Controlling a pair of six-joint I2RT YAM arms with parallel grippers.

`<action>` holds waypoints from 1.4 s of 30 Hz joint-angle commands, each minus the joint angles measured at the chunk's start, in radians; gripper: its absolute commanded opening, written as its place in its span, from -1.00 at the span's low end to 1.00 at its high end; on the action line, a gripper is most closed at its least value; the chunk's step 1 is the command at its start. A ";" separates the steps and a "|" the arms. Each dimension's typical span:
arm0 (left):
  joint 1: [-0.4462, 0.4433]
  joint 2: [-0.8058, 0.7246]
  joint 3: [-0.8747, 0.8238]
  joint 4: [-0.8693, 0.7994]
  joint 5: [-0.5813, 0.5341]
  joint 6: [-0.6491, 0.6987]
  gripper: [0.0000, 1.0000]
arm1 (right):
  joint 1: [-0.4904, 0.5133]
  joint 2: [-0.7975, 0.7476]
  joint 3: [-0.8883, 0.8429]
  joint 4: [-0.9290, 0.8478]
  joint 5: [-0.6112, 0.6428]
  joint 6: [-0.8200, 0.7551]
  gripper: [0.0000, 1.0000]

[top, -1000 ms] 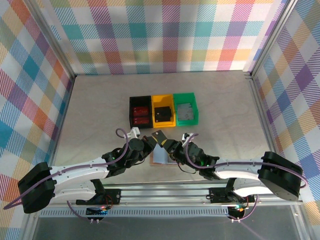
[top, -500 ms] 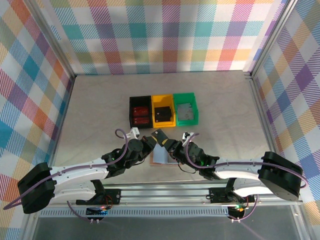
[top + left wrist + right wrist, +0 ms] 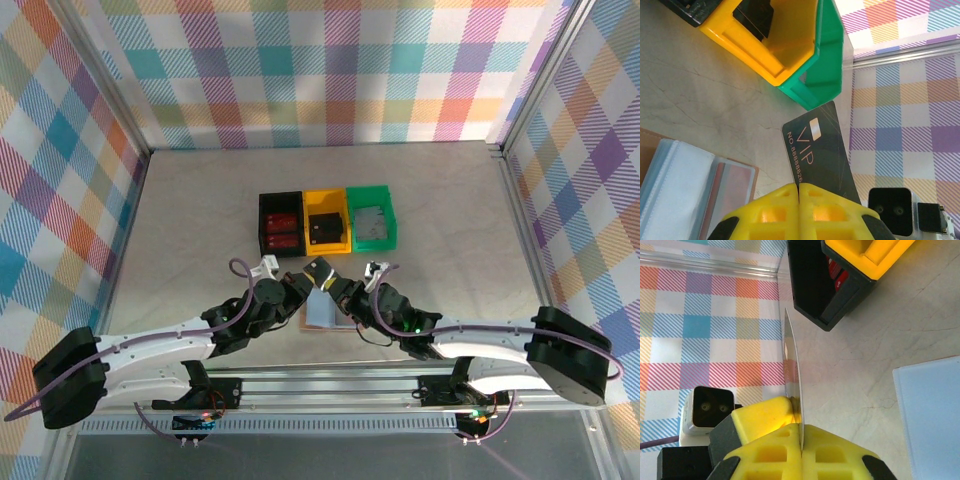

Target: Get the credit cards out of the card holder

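Beige tabletop (image 3: 200, 220), open card holder (image 3: 318, 314), right fingers (image 3: 765, 421) pinching credit card (image 3: 820, 145)

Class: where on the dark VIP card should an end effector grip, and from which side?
One short end of the VIP card, clamping its two flat faces, approaching edge-on along its plane: it is thin and held clear of the table.
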 commanded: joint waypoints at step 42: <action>0.432 -0.141 0.529 -1.005 -0.009 0.758 0.99 | -0.348 -0.280 0.438 -1.114 -0.227 -0.740 -1.00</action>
